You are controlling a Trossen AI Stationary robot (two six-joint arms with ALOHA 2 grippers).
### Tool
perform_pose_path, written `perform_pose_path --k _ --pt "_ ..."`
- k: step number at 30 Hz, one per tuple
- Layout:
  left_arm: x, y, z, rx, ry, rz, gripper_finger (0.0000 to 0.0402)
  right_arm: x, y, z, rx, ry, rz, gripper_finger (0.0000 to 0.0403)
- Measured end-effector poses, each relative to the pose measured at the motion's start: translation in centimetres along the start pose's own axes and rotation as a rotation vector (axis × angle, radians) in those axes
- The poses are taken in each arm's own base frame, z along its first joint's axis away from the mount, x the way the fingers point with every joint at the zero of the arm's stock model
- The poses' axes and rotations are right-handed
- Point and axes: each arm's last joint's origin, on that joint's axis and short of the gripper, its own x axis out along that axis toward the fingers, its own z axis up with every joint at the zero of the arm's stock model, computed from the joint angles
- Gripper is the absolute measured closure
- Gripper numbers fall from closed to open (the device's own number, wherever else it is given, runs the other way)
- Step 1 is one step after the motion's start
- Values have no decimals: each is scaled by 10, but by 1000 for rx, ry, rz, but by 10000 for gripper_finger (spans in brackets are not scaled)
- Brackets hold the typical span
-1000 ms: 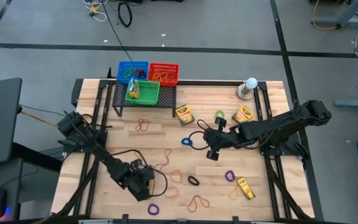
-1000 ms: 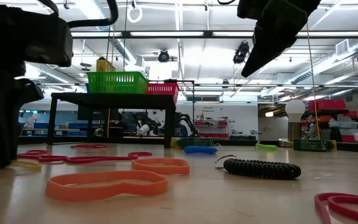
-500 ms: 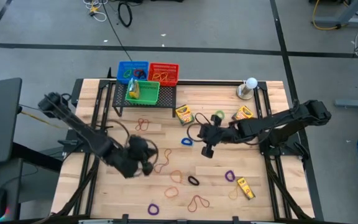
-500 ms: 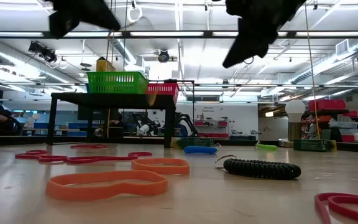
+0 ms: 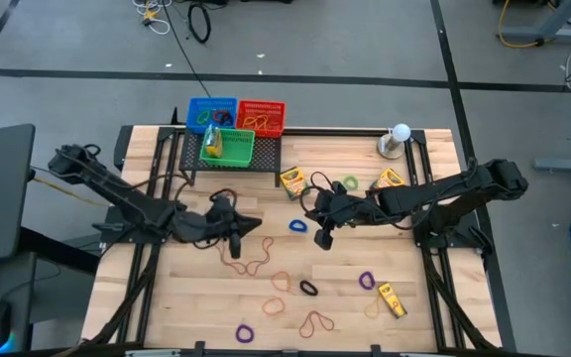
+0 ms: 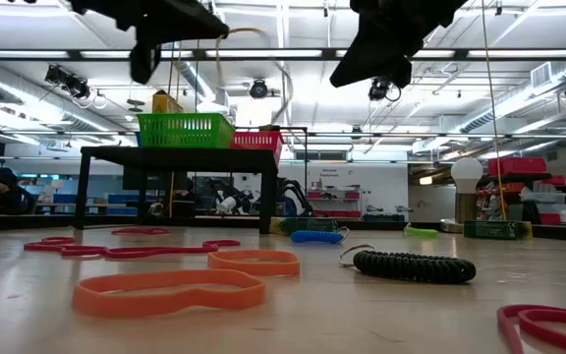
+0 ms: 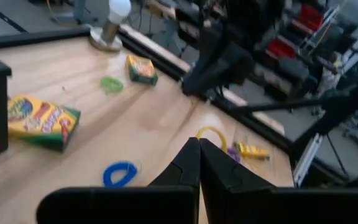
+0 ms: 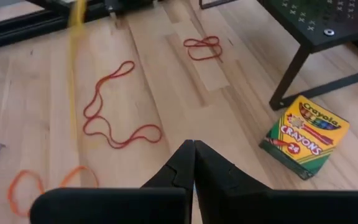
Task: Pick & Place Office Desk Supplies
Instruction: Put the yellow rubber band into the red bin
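**Both arms raised over mid-table, jaws closed**

The left gripper (image 5: 234, 238) hangs above the light wooden table (image 5: 424, 307), left of centre, its two dark fingers (image 7: 199, 163) pressed together. A thin yellow rubber-band loop (image 7: 211, 132) shows just past their tips, but whether it is pinched there cannot be told. The right gripper (image 5: 323, 236) hangs near the table's middle, fingers (image 8: 193, 163) likewise pressed together with nothing seen between them.

Between the two grippers lies a small blue rubber-band loop (image 5: 296, 226). Below the left gripper a long red-brown rubber band (image 8: 114, 112) sprawls on the wood. Nearer the front edge lie an orange loop (image 5: 275, 304), a black coiled loop (image 5: 308, 289), two purple loops (image 5: 367, 281) and a brown loop (image 5: 315, 321).

A yellow-and-green crayon box (image 5: 293, 182) lies just right of the black wire rack (image 5: 228, 164); a second box (image 5: 389, 181) lies far right, a third (image 5: 392, 299) near right. The rack carries green (image 5: 228, 147), blue (image 5: 210, 111) and red plastic baskets (image 5: 261, 117).
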Motion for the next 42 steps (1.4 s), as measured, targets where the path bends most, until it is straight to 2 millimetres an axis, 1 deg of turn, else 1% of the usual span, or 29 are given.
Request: perform_pose_path --k 4,7,10,15,22,28,32,37,42 --pt "7 4 12 -41 -77 5 400 0 -1 2 41 -30 -32 391" --pt "12 5 29 -54 -134 14 400 0 -1 5 65 -71 -59 391" --pt "17 5 50 -21 -174 3 400 0 -1 8 80 -117 -84 391" --pt "25 5 93 57 -252 21 400 -1 -1 12 96 -162 -96 391" --pt "32 21 148 120 -339 157 400 -1 -1 12 97 -167 -108 391" --pt "34 53 191 191 -398 255 399 -1 -2 13 100 -173 -110 391" --pt "33 79 211 216 -445 320 399 0 -4 14 104 -175 -119 391" --pt "37 113 222 225 -443 400 399 1 -7 15 110 -176 -129 391" --pt "52 146 223 228 -398 468 399 1 -7 15 109 -176 -129 391"
